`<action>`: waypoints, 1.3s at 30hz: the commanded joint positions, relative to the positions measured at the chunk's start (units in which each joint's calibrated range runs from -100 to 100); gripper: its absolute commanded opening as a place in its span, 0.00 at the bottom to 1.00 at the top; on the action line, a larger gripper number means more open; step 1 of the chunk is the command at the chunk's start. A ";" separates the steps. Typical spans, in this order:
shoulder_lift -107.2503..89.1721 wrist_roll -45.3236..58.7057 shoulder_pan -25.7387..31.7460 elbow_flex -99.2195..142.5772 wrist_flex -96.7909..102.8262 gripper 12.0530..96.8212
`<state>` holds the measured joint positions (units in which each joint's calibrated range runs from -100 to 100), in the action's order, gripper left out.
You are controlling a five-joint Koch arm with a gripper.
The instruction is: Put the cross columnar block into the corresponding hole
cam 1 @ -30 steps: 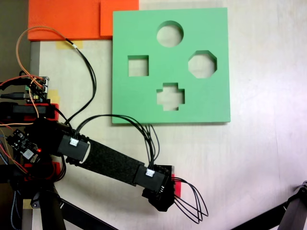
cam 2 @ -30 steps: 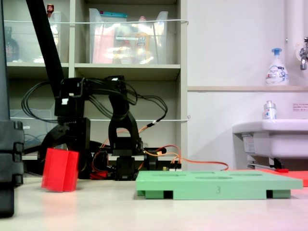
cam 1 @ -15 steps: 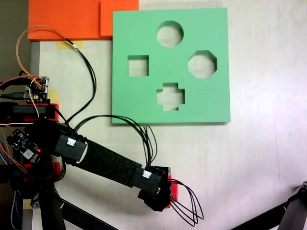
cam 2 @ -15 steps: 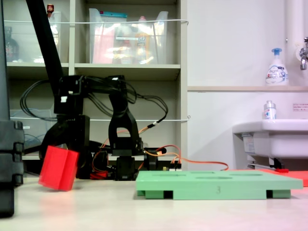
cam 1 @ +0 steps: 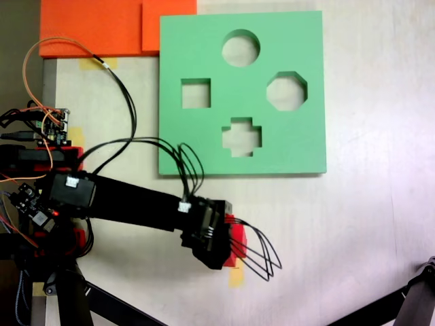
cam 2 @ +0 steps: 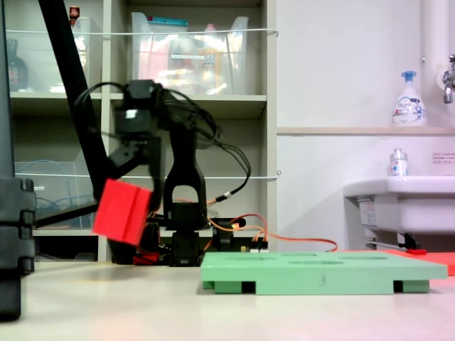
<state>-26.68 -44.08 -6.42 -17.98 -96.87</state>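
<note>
Tool [cam 2: 131, 202] clamps red cross block [cam 2: 122, 211] (tilted), clear above table [cam 2: 142, 305], beside green board [cam 2: 323, 273].

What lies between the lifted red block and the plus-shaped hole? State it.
Only bare tabletop and green board surface separate the red cross block from the plus-shaped hole, seen from above.

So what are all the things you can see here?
Red cross block: one, bright red, held tilted in the air, clear of the table.
Green board: one, flat on the table, beyond the arm in the top-down view.
Holes in the board: four; round, square, octagon and the plus-shaped hole.
Orange foam slabs: two, overlapping, at the board's top left corner.
Yellow tape: several scraps, one beneath the gripper.
Soap bottle: one, white and blue, on a ledge above the sink.
Gripper: one, black, closed on the red block.
</note>
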 commanded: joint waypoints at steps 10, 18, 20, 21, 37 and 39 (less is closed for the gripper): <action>2.93 -12.65 13.63 -7.74 -3.13 0.37; 18.30 -16.26 17.73 -19.01 -3.13 0.37; 20.25 -16.85 18.46 -20.40 -3.04 0.37; 20.95 -17.05 18.75 -20.50 -2.94 0.37; 28.63 -19.68 21.10 -22.00 1.39 0.37; 30.03 -20.07 21.34 -23.29 1.39 0.37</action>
<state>3.28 -63.57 14.48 -38.27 -96.57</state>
